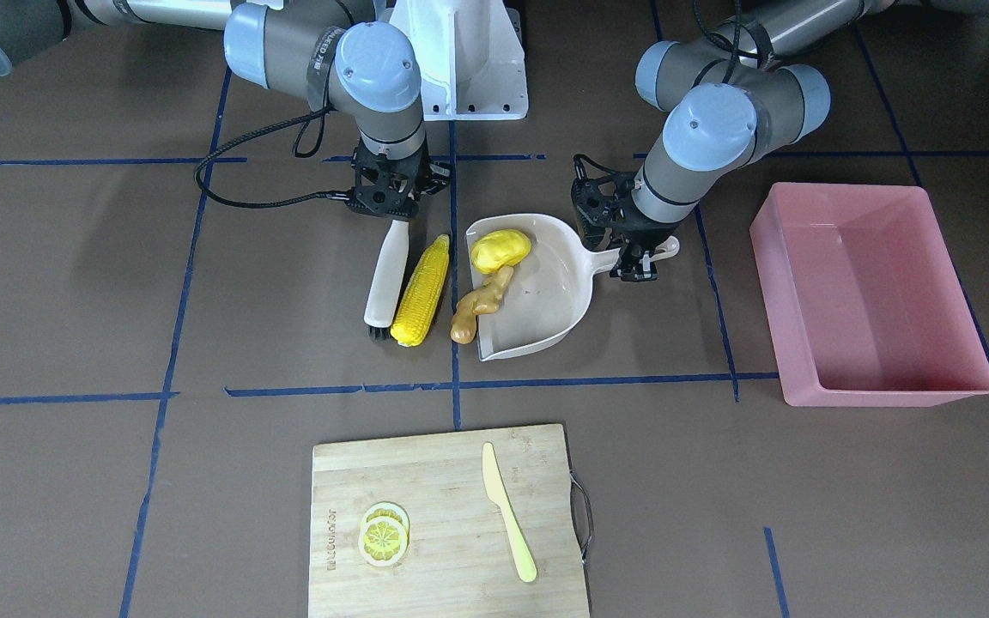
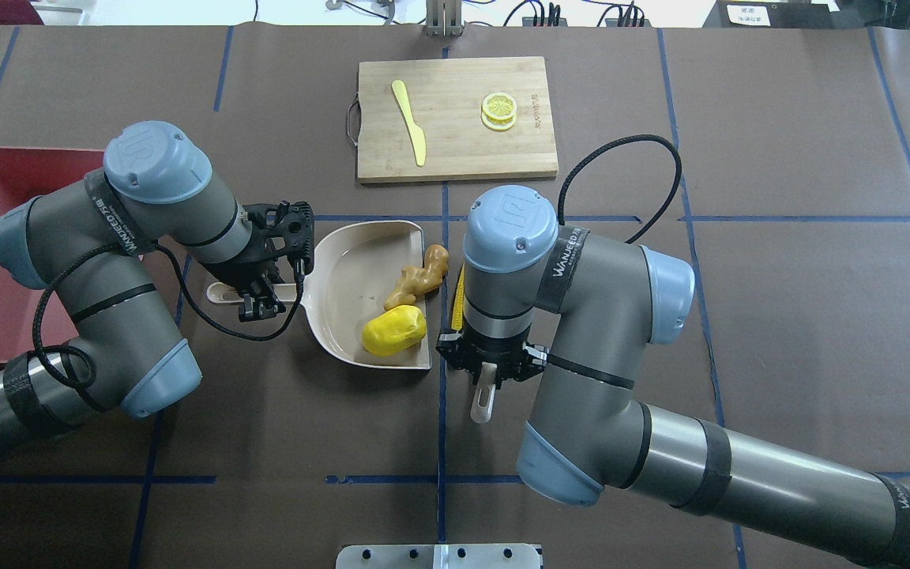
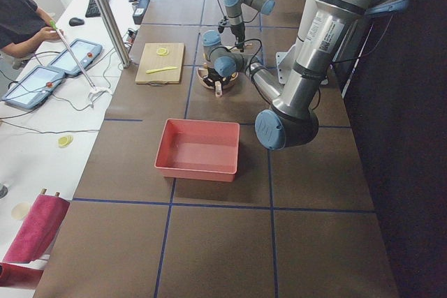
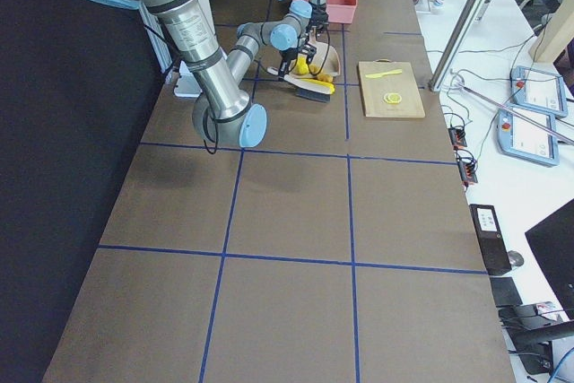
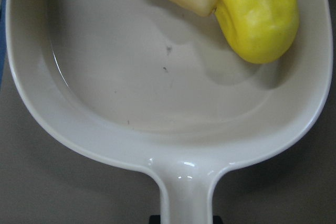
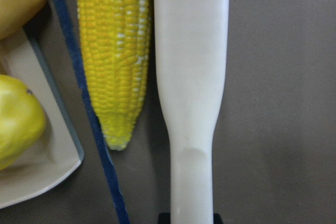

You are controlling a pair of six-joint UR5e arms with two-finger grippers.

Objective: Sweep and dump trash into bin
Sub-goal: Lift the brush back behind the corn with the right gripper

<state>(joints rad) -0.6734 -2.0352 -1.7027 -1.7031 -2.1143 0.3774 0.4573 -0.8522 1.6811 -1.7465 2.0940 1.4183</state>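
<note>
The beige dustpan [image 1: 546, 300] lies mid-table with its mouth towards the corn. The yellow oval lump [image 1: 500, 250] lies inside it. The tan ginger root [image 1: 479, 305] lies across its open lip, partly inside. My left gripper [image 1: 639, 264] is shut on the dustpan handle. The corn cob [image 1: 422, 290] lies on the table just outside the mouth, beside the white brush [image 1: 386, 279]. My right gripper [image 1: 391, 213] is shut on the brush handle. The right wrist view shows the corn [image 6: 113, 51] against the brush handle [image 6: 191, 77]. The pink bin [image 1: 868, 296] stands empty beyond the left gripper.
A wooden cutting board [image 1: 447, 481] lies at the table's far side with a pale yellow knife [image 1: 507, 515] and lemon slices [image 1: 385, 534] on it. The robot's white base [image 1: 460, 60] stands behind the arms. Blue tape lines cross the brown table.
</note>
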